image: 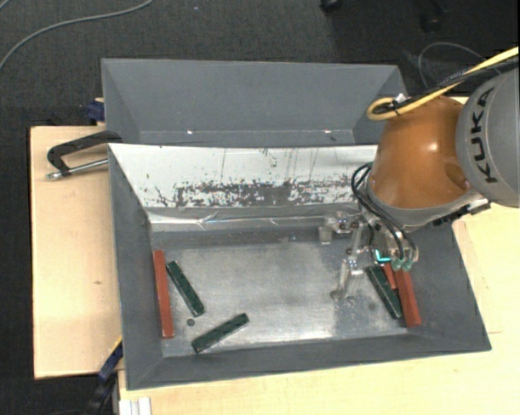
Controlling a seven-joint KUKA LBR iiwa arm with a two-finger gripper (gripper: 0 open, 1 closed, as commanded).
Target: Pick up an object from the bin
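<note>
The claw (352, 280), grip state indeterminable, stands just beside the dark green flat bar (384, 290), whose long axis runs alongside it, with the red flat bar (406, 299) beyond.

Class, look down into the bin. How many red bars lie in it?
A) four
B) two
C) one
B: one red bar lies along the left wall of the bin, and a second red bar lies near the right wall, next to a dark green bar.
</note>
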